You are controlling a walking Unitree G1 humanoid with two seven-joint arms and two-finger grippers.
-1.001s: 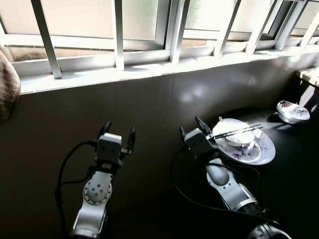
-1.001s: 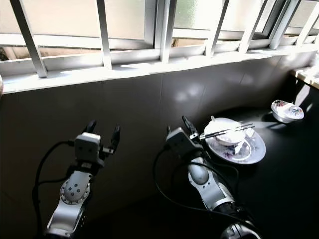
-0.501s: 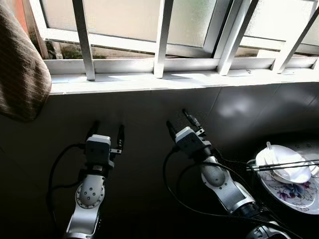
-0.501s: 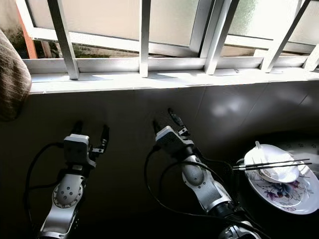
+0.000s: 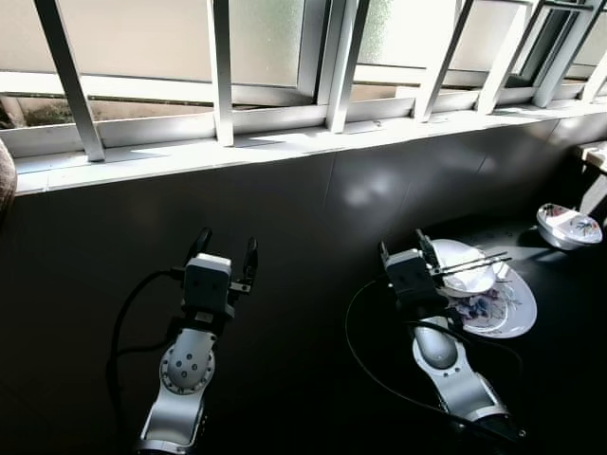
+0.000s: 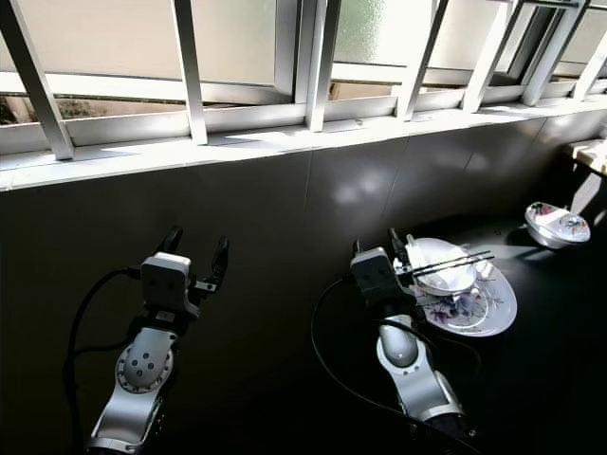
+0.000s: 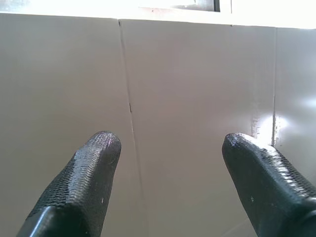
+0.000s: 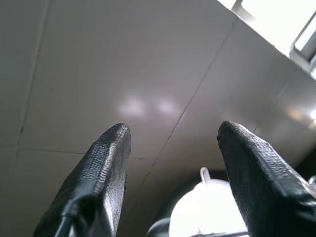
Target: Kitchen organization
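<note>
A flowered plate (image 5: pixel 507 313) lies on the dark counter at the right. On it sits a white bowl (image 5: pixel 455 261) with a spoon, and black chopsticks (image 5: pixel 472 264) rest across the bowl's rim. My right gripper (image 5: pixel 406 253) stands open just left of the bowl, with nothing between its fingers; the bowl's rim (image 8: pixel 207 217) shows low between its fingers (image 8: pixel 106 168). My left gripper (image 5: pixel 226 248) is open too, raised toward the dark tiled wall (image 7: pixel 197 89), far left of the plate.
A second small flowered bowl (image 5: pixel 567 226) sits at the far right of the counter. A barred window with a bright sill (image 5: pixel 237 147) runs above the dark tiled wall. A pale ledge edge (image 5: pixel 593 152) juts in at the right.
The camera has swung back right, so the plate and bowl sit nearer the middle and the small bowl is in view again. The brown cloth at left has almost left the picture. Both grippers stay open.
</note>
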